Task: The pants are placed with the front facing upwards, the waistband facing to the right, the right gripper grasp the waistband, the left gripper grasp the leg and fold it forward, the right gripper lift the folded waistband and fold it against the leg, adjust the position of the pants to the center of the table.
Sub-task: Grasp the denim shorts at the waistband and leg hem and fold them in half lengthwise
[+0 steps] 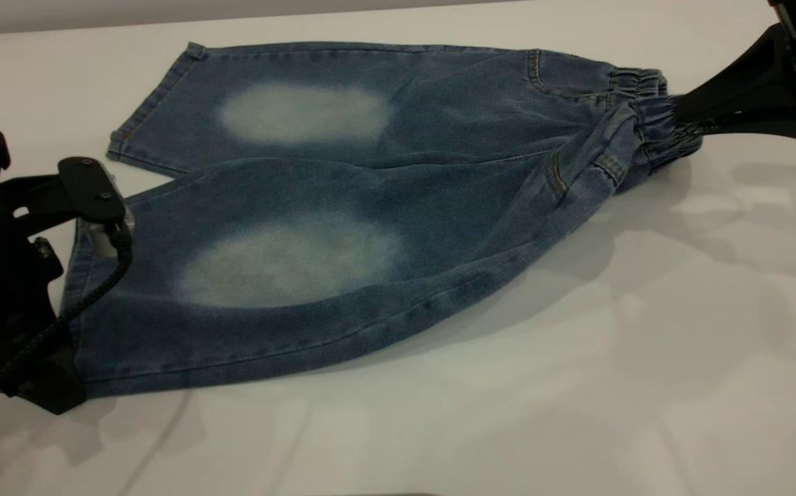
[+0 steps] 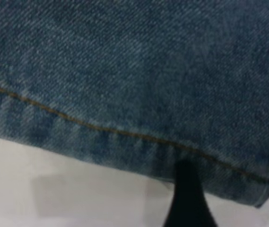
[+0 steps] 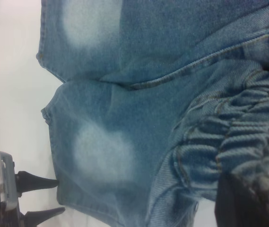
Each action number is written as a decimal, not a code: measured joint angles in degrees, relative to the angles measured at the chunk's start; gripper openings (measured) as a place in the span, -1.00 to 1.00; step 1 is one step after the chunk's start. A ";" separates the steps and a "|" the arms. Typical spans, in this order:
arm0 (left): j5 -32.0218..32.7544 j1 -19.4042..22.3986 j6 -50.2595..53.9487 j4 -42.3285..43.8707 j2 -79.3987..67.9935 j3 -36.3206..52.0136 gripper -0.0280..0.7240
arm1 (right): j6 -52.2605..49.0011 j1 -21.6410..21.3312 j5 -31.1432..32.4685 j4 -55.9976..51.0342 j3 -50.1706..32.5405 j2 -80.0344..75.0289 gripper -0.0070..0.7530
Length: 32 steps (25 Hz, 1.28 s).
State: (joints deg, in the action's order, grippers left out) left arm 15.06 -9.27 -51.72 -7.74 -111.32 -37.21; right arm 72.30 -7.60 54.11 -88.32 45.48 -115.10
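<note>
Pants [image 1: 342, 207] are stretched between the two grippers on the table [image 1: 577, 386], with the waistband at the exterior view's right and the leg hems at its left. At the waistband end, the right gripper [image 1: 680, 117] is closed on the gathered elastic band, which is bunched and raised off the table surface; a shadow is cast beneath it. The black tapered fingers are directed toward the left, and the arm body is cut off at the upper right corner of the exterior view. In the right wrist view the crumpled elastic [image 3: 238, 137] is seen directly against the gripper's dark fingers.

At the near leg's hem, the left gripper [image 1: 87, 220] is positioned at the far left of the table. In the right wrist view its two pointed fingers [image 3: 37, 182] are seen parted, with the hem edge at their tips; whether the cloth is gripped cannot be told. In the left wrist view one black fingertip [image 2: 186, 198] lies at the stitched hem. A braided cable [image 1: 60, 324] trails down from the gripper body.

The denim is blue, with a pale oval patch [image 1: 294, 258] on each front leg and tan stitching. The far leg lies flat; the near leg is slightly lifted and overlaps it along the middle
</note>
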 joint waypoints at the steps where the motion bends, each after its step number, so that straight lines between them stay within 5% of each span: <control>1: 0.05 0.00 0.00 0.00 -0.19 -0.06 0.24 | 0.00 0.00 0.00 0.00 0.00 0.00 -0.88; 4: -0.08 0.00 -0.04 0.00 -0.24 -0.36 0.02 | 0.00 0.00 0.00 0.00 0.00 0.00 -0.88; 9: 0.11 0.00 -0.04 -3.89 0.34 -0.36 -0.75 | -0.24 0.00 0.68 0.70 0.00 0.00 -0.88; 26: 20.97 0.00 15.45 -6.75 30.42 4.28 -0.79 | -15.61 0.00 2.64 17.09 -0.28 14.14 -0.88; 32: 32.47 0.00 17.92 -6.75 44.59 4.78 -0.79 | -19.82 0.00 3.11 20.50 -6.52 21.81 -0.88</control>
State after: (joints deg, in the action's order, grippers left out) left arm 47.53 -9.27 -33.79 -14.49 -66.73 -32.43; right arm 52.47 -7.60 57.22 -67.81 38.97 -93.30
